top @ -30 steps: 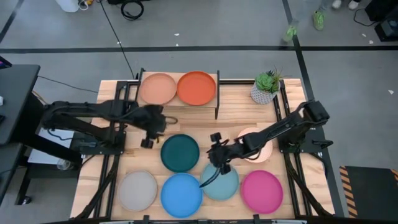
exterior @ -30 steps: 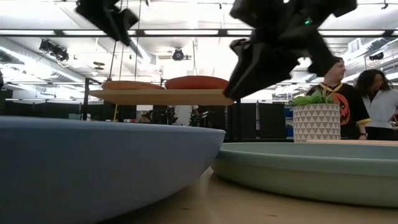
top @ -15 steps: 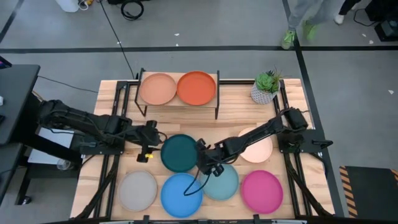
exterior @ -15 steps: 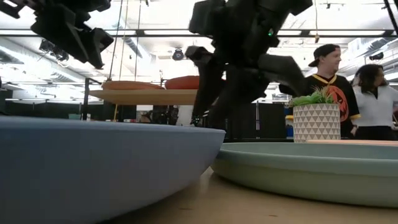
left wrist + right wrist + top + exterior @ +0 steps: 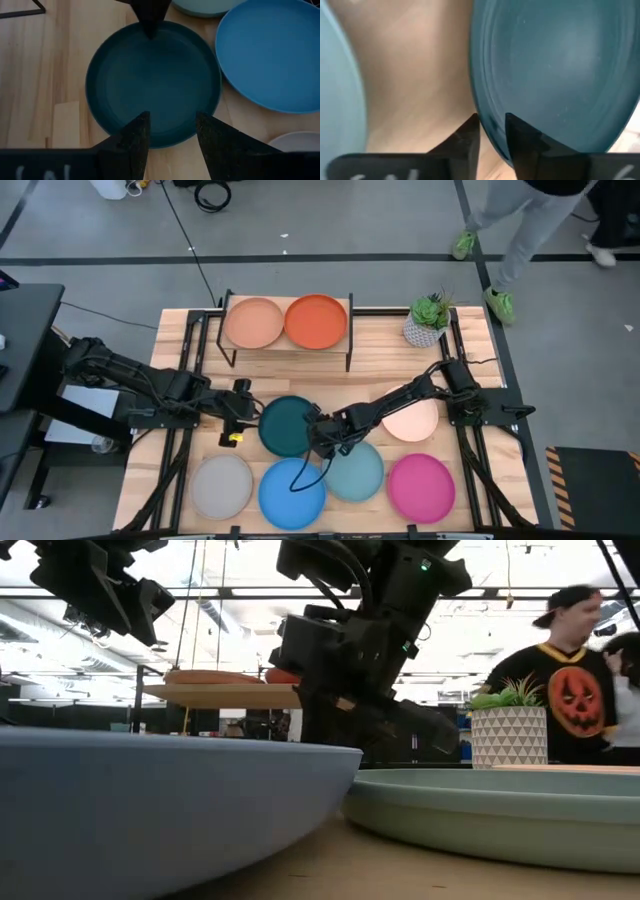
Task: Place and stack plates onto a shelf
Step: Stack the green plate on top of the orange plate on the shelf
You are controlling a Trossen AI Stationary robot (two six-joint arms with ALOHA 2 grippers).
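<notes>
On the shelf [image 5: 288,346] at twelve o'clock of the tabletop lie the tan plate [image 5: 253,323] and orange plate [image 5: 316,321], side by side. The left gripper [image 5: 238,412] hovers at nine o'clock of the dark teal plate [image 5: 288,426], fingers [image 5: 131,141] apart and holding nothing. The right gripper [image 5: 318,432] sits at that plate's four o'clock edge, its fingers [image 5: 468,137] straddling the rim, one inside and one outside. Along the front row lie the grey plate [image 5: 222,486], blue plate [image 5: 291,492], light teal plate [image 5: 358,474] and magenta plate [image 5: 421,487]; the cream plate [image 5: 414,421] rests at three o'clock.
</notes>
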